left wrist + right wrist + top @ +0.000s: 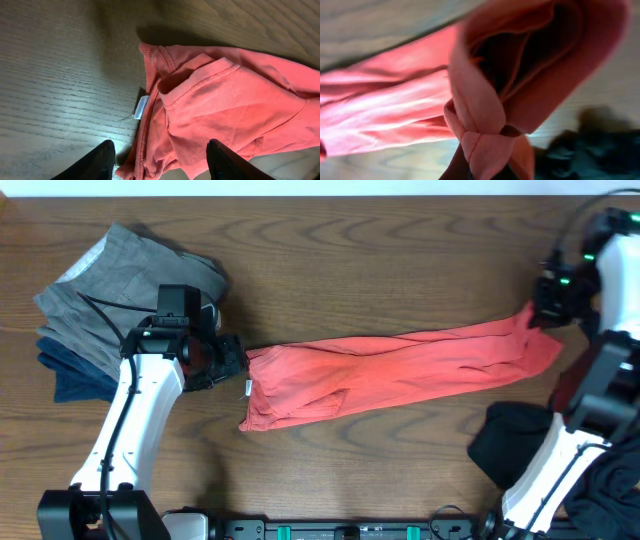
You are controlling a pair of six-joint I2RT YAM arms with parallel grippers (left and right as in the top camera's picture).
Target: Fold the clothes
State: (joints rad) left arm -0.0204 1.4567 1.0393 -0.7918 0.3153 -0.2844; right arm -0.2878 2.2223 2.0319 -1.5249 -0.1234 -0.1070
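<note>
The coral-red T-shirt point(400, 365) lies stretched in a long band across the middle of the table. My left gripper point(232, 363) is open at the shirt's left end, its fingers well above the bunched hem and white label point(141, 107) without closing on it. My right gripper point(541, 315) is shut on the shirt's right end and holds a pinched fold of red cloth point(487, 145) lifted off the table. The chest lettering is hidden.
A stack of grey and navy garments point(95, 305) sits at the far left behind my left arm. A black garment point(515, 442) lies at the front right, beside my right arm; it also shows in the right wrist view point(590, 155).
</note>
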